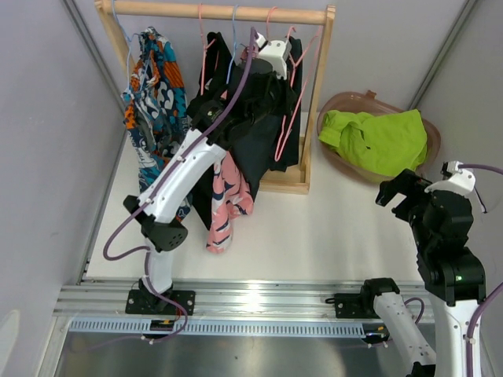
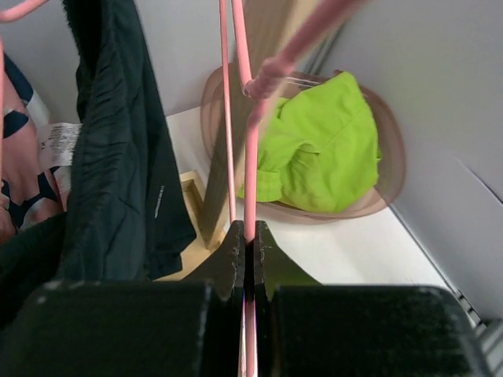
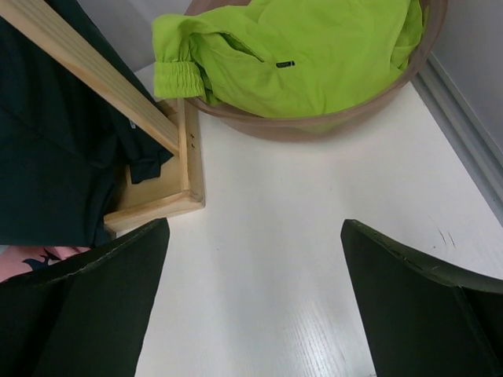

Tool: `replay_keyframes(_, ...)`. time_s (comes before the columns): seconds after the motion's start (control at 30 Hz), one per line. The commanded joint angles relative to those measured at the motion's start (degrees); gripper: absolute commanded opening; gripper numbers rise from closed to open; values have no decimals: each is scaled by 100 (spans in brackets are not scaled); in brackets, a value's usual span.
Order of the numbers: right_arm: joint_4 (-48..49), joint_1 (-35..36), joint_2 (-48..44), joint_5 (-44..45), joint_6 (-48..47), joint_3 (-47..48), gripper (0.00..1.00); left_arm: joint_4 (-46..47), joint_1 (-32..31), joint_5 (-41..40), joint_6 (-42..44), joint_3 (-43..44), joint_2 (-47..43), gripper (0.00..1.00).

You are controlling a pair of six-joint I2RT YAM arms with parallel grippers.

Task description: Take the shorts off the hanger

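Observation:
My left gripper (image 1: 281,59) is raised at the right end of the wooden rack (image 1: 318,102) and is shut on a thin pink hanger (image 2: 251,149); the wire runs straight between the closed jaws (image 2: 250,239). Dark shorts (image 1: 255,126) hang beside it, also in the left wrist view (image 2: 118,157). Pink printed shorts (image 1: 228,200) hang lower, behind my left arm. Multicolour print shorts (image 1: 153,86) hang at the rack's left end. Lime green shorts (image 1: 377,141) lie in a brown basket (image 1: 431,129). My right gripper (image 3: 251,267) is open and empty over the table, near the basket.
The rack's wooden base (image 3: 161,206) stands just left of the basket rim (image 3: 314,126). Grey walls close in on the left and right of the table. A metal rail (image 1: 259,298) with the arm bases runs along the near edge.

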Motion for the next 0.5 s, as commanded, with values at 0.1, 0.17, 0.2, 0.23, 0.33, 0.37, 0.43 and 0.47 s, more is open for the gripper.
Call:
replay_keyframes(0.1, -249, 24, -332, -297, 55, -257, 100, 1248, 394, 66, -186, 338, 213, 0)
replay_keyframes(0.17, -241, 24, -446, -428, 73, -407, 99, 1530, 421, 66, -151, 504, 380, 0)
replay_keyframes(0.2, -241, 24, -481, -464, 91, -459, 100, 1532, 421, 57, -142, 531, 407, 0)
replay_keyframes(0.23, -206, 24, -551, -499, 91, -521, 100, 1723, 421, 31, -151, 540, 407, 0)
replay_keyframes(0.33, -206, 24, -605, -526, 99, -671, 100, 2057, 421, 83, -203, 523, 408, 0)
replay_keyframes(0.37, -197, 24, -613, -526, 100, -688, 99, 2137, 421, 84, -203, 523, 416, 0)
replay_keyframes(0.43, -197, 24, -605, -570, 82, -680, 99, 2234, 421, 49, -186, 532, 486, 0)
replay_keyframes(0.47, -197, 24, -587, -570, 56, -654, 99, 2330, 429, 48, -195, 523, 539, 0)
